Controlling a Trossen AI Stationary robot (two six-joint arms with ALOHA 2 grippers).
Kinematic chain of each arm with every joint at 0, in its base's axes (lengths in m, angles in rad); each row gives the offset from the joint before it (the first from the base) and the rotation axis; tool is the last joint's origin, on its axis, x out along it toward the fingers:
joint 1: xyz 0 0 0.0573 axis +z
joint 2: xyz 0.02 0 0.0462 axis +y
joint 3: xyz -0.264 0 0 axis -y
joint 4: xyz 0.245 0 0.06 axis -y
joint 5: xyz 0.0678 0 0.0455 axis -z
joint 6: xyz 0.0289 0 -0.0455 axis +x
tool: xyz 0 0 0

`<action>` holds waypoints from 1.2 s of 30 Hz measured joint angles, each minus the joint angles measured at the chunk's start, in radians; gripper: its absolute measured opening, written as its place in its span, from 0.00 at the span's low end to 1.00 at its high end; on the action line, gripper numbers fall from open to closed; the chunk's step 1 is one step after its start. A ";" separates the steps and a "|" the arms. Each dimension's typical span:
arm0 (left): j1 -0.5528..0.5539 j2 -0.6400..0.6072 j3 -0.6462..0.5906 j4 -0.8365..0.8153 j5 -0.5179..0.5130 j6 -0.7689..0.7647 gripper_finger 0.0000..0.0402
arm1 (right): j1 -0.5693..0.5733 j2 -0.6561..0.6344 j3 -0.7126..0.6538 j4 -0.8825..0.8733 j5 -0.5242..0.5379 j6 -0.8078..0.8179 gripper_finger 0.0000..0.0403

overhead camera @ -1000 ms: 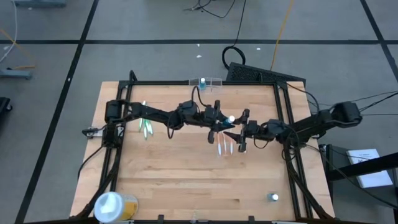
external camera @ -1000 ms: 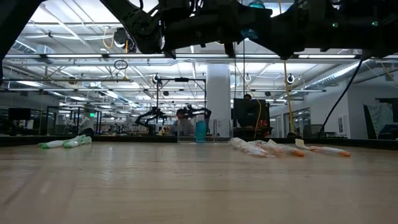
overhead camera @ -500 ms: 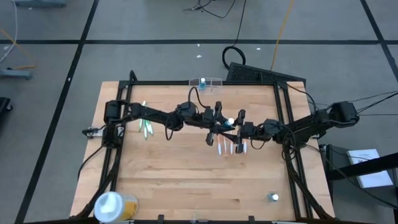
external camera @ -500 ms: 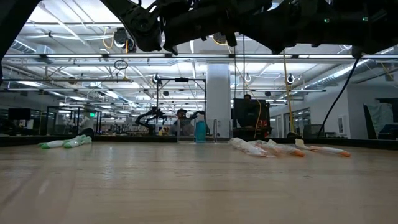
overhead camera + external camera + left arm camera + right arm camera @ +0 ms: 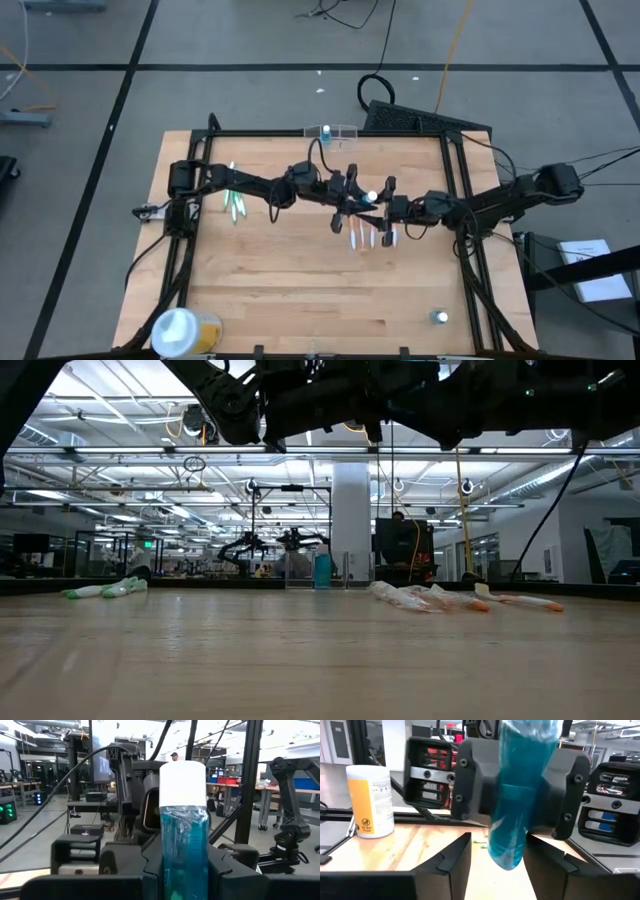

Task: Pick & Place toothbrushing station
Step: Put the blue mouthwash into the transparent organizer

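Left gripper (image 5: 352,198) clamps blue bottle (image 5: 183,847) mid-table; right gripper (image 5: 384,208) fingers spread around bottle's base.

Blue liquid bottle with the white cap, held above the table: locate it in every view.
High view: blue liquid bottle, white cap up, mid-table in the left gripper.
Low view: not discernible among the dark arms overhead.
Left wrist view: centre.
Right wrist view: upper centre.
Shared landmark: the left gripper clamping it.

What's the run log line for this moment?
left hand: shut on blue bottle | right hand: open around bottle's base | both above table centre
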 joint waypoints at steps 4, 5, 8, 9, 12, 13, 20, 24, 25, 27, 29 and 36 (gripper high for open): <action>0.000 0.000 0.001 -0.001 0.000 0.008 0.17 | 0.001 -0.053 0.000 -0.064 -0.002 0.012 0.46; 0.000 0.000 0.001 -0.002 0.000 0.011 0.17 | 0.001 -0.062 0.000 -0.074 -0.003 0.023 0.46; 0.000 0.000 0.001 -0.008 0.000 0.016 0.18 | 0.001 -0.074 0.000 -0.086 -0.002 0.028 0.45; 0.000 0.000 0.001 -0.015 -0.001 0.015 0.18 | 0.002 -0.074 0.000 -0.087 -0.001 0.028 0.45; -0.001 0.000 0.001 -0.037 -0.001 0.015 0.18 | 0.003 -0.074 0.000 -0.097 -0.001 0.028 0.44; -0.002 0.000 0.001 -0.042 -0.001 0.016 0.18 | 0.003 -0.074 0.000 -0.101 -0.001 0.028 0.44; -0.011 0.000 0.000 -0.043 -0.001 0.015 0.19 | 0.003 -0.074 0.000 -0.107 -0.002 0.027 0.43; -0.013 0.000 -0.001 -0.040 -0.012 -0.007 0.19 | 0.003 -0.073 0.000 -0.098 0.000 0.026 0.41; -0.013 0.000 -0.001 -0.040 -0.014 -0.008 0.19 | 0.003 -0.073 0.000 -0.095 -0.001 0.026 0.39; -0.013 -0.001 -0.001 -0.039 -0.015 -0.008 0.19 | 0.003 -0.073 0.000 -0.091 0.000 0.029 0.37; -0.014 -0.001 -0.001 -0.039 -0.015 -0.006 0.19 | 0.003 -0.078 0.000 -0.095 -0.001 0.037 0.36; -0.013 -0.001 0.000 -0.039 -0.015 -0.005 0.19 | 0.003 -0.098 0.000 -0.108 -0.001 0.052 0.36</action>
